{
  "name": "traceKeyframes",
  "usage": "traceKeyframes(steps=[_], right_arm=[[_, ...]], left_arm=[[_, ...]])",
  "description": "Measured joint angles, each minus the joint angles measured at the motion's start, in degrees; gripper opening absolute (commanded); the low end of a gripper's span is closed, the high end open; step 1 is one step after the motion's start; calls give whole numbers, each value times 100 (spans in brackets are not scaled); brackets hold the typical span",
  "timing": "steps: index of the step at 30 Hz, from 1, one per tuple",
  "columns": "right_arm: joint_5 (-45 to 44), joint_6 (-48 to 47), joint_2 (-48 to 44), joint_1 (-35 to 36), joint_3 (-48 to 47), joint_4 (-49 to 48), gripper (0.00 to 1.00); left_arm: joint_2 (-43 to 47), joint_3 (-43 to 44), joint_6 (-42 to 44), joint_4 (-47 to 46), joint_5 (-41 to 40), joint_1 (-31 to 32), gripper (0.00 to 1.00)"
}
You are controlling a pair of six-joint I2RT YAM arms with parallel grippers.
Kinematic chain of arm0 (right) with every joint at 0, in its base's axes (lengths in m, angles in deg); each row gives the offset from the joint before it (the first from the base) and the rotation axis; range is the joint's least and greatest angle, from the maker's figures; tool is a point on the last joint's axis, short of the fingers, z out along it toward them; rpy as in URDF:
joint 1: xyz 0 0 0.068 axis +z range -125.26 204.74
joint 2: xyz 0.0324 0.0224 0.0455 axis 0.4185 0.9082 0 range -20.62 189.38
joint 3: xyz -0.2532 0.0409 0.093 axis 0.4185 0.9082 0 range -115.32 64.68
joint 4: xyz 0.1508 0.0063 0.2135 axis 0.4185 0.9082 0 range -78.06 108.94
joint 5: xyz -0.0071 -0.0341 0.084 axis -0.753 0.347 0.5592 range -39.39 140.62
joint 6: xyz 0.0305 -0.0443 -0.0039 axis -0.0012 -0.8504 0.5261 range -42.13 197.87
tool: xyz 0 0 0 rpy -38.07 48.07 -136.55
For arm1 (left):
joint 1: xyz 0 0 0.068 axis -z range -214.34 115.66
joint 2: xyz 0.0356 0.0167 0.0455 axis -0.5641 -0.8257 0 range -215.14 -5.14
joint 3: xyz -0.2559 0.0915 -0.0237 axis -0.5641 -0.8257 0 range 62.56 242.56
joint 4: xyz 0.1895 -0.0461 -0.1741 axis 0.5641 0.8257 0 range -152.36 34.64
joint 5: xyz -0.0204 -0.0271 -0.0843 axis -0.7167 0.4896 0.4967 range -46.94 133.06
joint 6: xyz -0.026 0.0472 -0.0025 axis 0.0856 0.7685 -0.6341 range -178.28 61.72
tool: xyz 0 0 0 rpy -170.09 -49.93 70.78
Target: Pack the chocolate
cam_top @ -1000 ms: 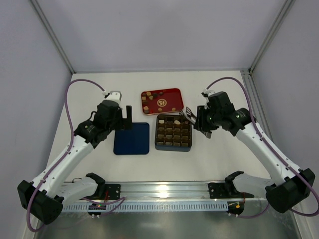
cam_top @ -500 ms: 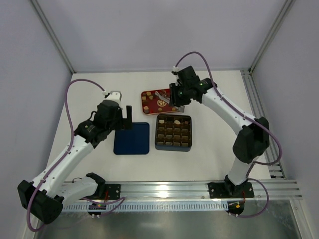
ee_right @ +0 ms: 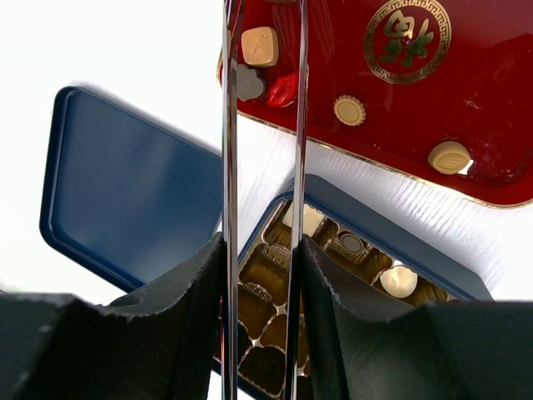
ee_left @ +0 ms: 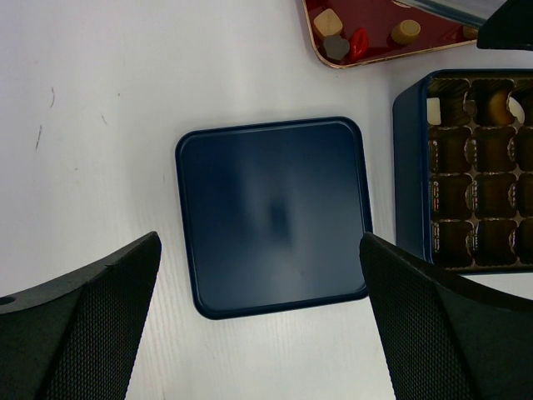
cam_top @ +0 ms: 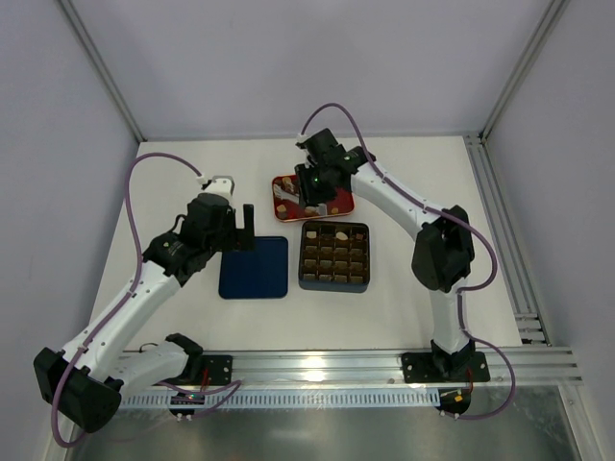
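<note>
Right jaws (ee_right: 262,246) narrow, clamped on a pair of metal tongs (ee_right: 229,125). Both blades run straight out ahead of the jaws with a slim gap between them. Blade ends are over the left end of the red tray (ee_right: 500,100), right by a tan square chocolate (ee_right: 260,46). Can't tell if they touch it (the tips run off the frame edge).

Just short of that, lying between the two blades as seen from the wrist: a grey flower-shaped piece (ee_right: 247,83) and a red piece (ee_right: 283,87). Off to the right of the blades, on the same tray: a round tan piece (ee_right: 350,110), then an oval tan piece (ee_right: 449,156).

Under the right jaws is a corner of the gridded box (ee_left: 410,167). Whitish pieces sit in two of its cells and a dark-topped piece in another; the other cells look dark brown, contents unclear. Left of these jaws a blue lid (ee_right: 125,183) lies flat on the tabletop (ee_left: 100,83).

Left jaws (ee_left: 260,242) spread wide, holding nothing, hovering above that lid, which sits centred between the two fingers. The box is to the right of these jaws, just beside the lid with a thin strip of tabletop between them. The tray is ahead and to the right.
</note>
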Motion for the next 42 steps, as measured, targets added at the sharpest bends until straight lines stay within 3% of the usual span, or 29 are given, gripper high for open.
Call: traceKeyframes(steps=[42], right_arm=[[68, -26, 321, 2, -96, 44, 41]], left_arm=[[0, 0, 0, 0, 13, 0, 100]])
